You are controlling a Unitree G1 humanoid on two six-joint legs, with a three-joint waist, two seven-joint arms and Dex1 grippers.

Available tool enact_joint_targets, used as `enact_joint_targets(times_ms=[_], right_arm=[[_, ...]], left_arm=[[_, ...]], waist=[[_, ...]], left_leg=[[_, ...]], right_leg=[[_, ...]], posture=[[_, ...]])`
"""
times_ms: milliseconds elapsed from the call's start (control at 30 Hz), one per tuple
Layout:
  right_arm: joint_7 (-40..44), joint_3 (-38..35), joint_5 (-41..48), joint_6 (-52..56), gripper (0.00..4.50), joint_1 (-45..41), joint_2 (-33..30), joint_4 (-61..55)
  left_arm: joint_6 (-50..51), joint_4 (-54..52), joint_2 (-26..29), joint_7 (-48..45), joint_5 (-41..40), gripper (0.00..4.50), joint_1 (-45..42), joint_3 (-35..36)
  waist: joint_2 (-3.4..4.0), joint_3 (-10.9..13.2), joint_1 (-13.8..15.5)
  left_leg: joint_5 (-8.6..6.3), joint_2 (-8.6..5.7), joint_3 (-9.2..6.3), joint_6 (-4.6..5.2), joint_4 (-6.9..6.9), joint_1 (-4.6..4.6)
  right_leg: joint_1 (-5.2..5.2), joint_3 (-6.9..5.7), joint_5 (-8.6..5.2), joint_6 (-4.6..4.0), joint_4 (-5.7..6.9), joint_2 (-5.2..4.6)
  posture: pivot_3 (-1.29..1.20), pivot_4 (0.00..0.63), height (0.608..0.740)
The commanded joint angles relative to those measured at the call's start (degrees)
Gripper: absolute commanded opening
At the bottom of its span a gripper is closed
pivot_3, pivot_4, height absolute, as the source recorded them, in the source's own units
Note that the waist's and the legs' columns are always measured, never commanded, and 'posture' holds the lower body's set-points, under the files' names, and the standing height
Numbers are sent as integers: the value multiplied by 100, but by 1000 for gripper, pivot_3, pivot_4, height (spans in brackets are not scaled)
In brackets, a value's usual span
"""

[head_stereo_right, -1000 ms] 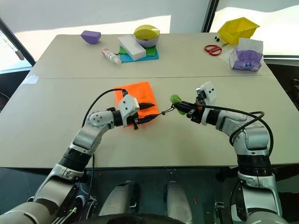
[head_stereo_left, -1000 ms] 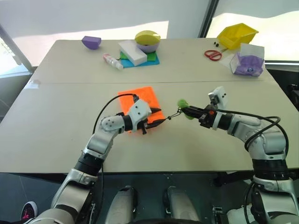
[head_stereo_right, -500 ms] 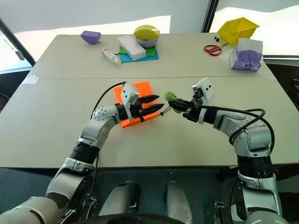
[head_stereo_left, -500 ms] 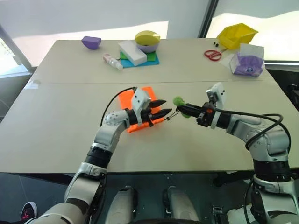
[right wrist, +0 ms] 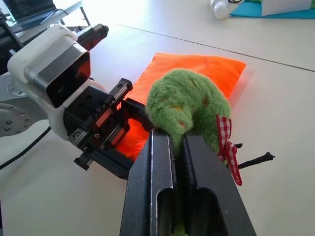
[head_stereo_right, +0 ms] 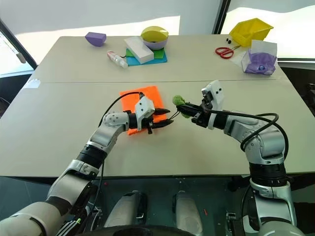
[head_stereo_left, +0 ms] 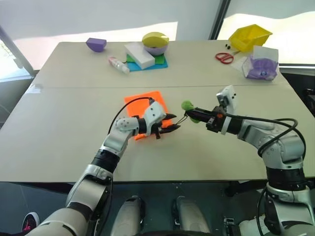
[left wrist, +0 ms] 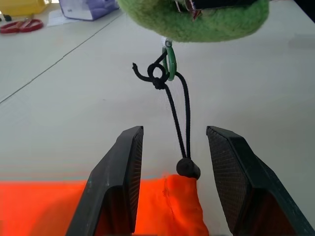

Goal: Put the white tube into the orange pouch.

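A: Where is there room to pass?

B: The near half of the table (head_stereo_left: pixel 59 147) lies bare at lower left and lower centre. In mid-frame the orange pouch (head_stereo_left: pixel 145 104) lies flat, with the left gripper (head_stereo_left: pixel 171 123) over its corner, fingers apart.

A: And what blocks the way?

B: The dark cord (left wrist: pixel 178 115) runs taut between those fingers up to the green charm (head_stereo_left: pixel 188 106), pinched in the right gripper (head_stereo_left: pixel 197 112). Along the top edge stand a white block (head_stereo_left: pixel 139 55), a bowl (head_stereo_left: pixel 155 43), a small bottle (head_stereo_left: pixel 118 64); scissors (head_stereo_left: pixel 224 58) and a yellow bin (head_stereo_left: pixel 249 37) at upper right.

Red scissors (head_stereo_left: pixel 224 58) beside a yellow bin (head_stereo_left: pixel 249 37).
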Motion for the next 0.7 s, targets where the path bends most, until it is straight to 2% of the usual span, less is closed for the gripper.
enact_joint_targets(times_ms=[33,167,333,433,533,700], right_arm=[[-2,-9,3,-183,23,-39,-30,-198],[11,0,-19,-250,23,-37,-47,-164],[36,13,-62,-334,23,-60,-61,-108],[53,11,-85,-364,0,-50,-68,-100],[62,-9,-101,-409,0,-39,-77,-75],[53,-30,-151,-534,0,-89,-62,33]], left_arm=[[-72,75,39,-126,59,2172,-130,-18],[-9,148,128,-362,186,2172,-146,-136],[50,298,-16,-431,157,2172,-293,-120],[142,402,-2,-472,279,1319,-363,-186],[133,434,99,-496,347,27,-435,-172],[42,356,252,-581,381,27,-460,-154]], waist=[[0,0,-15],[0,0,-10],[0,0,-7],[0,0,-4],[0,0,-8],[0,0,-11]], left_leg=[[0,0,0,0,0,0],[0,0,0,0,-1,0],[0,0,0,0,0,0],[0,0,0,0,0,0],[0,0,0,0,0,0],[0,1,0,0,0,2]], right_leg=[[0,0,0,0,0,0],[-1,-1,0,0,1,2],[0,0,0,0,1,1],[0,-1,0,0,1,2],[0,-1,0,0,1,3],[-1,0,0,0,5,4]], posture=[[0,150,740],[0,150,740],[0,150,740],[0,150,740],[0,150,740],[0,150,740]])
